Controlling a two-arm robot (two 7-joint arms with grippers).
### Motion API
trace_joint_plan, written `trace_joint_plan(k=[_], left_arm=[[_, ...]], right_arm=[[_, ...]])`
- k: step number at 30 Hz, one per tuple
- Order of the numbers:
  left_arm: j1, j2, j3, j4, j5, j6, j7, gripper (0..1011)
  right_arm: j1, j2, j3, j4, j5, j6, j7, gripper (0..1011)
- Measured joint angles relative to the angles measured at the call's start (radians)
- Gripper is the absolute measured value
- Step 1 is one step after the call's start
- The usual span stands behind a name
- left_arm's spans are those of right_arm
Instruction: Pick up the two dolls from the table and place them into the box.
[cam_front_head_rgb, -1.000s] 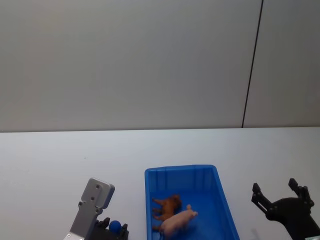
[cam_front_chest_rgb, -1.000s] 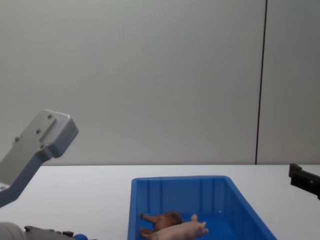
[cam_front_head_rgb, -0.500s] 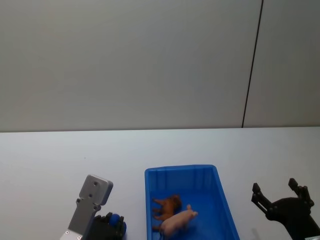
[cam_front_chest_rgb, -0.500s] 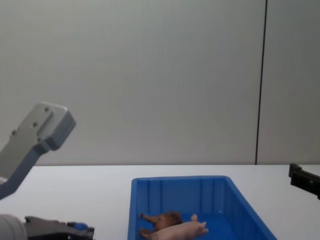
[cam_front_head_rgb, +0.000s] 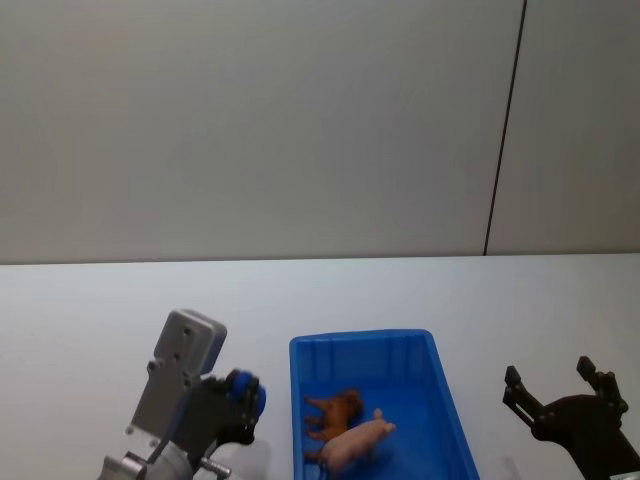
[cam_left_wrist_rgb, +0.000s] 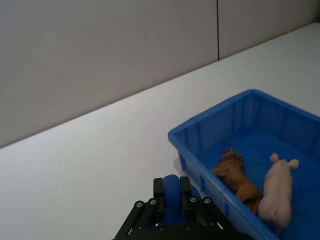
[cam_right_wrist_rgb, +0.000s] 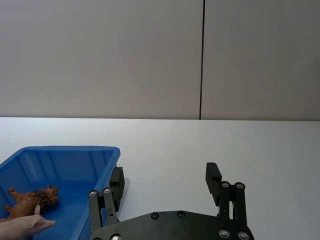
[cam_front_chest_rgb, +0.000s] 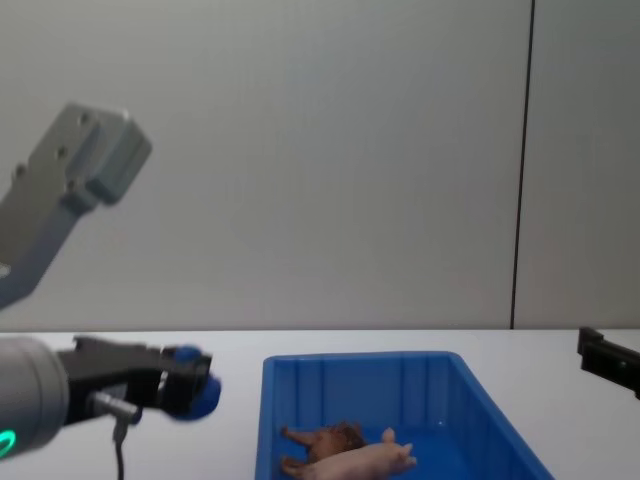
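Left hand (cam_front_head_rgb: 243, 405) sits near the robot, just left of the bin (cam_front_head_rgb: 440, 400), raised above the counter (cam_front_head_rgb: 100, 320). Its fingers (cam_left_wrist_rgb: 186, 192) are clamped on a blue rounded toy (cam_left_wrist_rgb: 172, 187); the toy shows between the black tips in the wrist view and as a blue blob at the hand's front end in the chest view (cam_front_chest_rgb: 195, 392). The toy is off the counter, outside the bin, close to its left wall but not touching it.

Right hand (cam_front_head_rgb: 562, 385) sits on the other side of the bin, low, near the robot, fingers spread wide w/ nothing between them. In the right wrist view the two black fingertips (cam_right_wrist_rgb: 213, 172) stand well apart over bare white counter, the bin's corner just beside one of them.

Bin is bright blue w/ ribbed walls, on the counter between the two hands. Inside, on the floor toward the robot's end: a pink pig (cam_front_head_rgb: 355, 442) lying nearest, and a brown shaggy animal (cam_front_head_rgb: 335, 410) just behind it, touching or nearly so. Only the brown animal lies on its side.

Behind the counter: a plain grey wall (cam_front_head_rgb: 250, 120) w/ a dark vertical seam (cam_front_head_rgb: 505, 130) toward the right.
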Motion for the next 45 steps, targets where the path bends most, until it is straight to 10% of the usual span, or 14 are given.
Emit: trace_joint_plan(k=[18,45], left_arm=[[-0.079,-0.036,0.0,0.008,0.036,-0.121,-0.21,90],[-0.147,-0.089,0.018,0.058,0.044,-0.173,-0.371,931]], right_arm=[[0.0,0.0,0.0,0.0,0.0,0.0,0.0,1001],[0.0,0.0,0.0,0.0,0.0,0.0,0.0,1001]])
